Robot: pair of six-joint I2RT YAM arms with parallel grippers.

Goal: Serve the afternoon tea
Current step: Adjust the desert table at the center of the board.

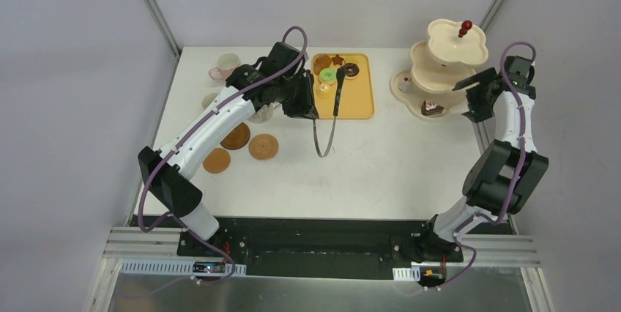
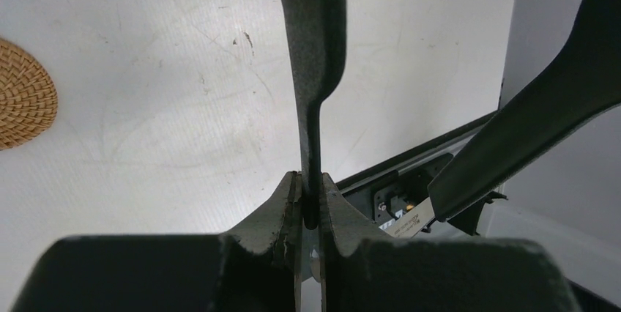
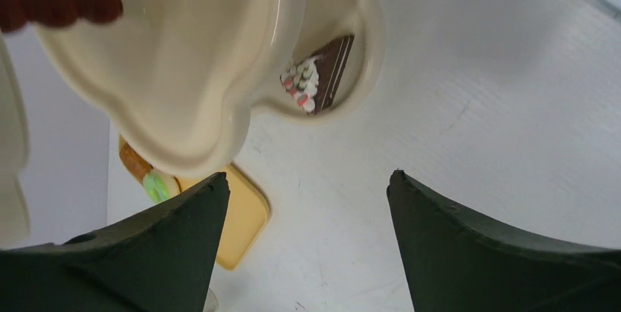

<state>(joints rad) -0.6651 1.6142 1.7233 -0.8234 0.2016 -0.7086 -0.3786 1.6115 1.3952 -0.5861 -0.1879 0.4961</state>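
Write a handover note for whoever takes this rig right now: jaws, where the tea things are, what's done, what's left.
Left gripper: jaws shut on one arm of the black tongs, by the yellow tray.
Right gripper: jaws open, empty, beside the tiered stand.
Done: cake slice and a small pastry on the stand's bottom tier.
To do: pastries on the tray; three coasters bare; cream mug and pink mug at far left, not on coasters.
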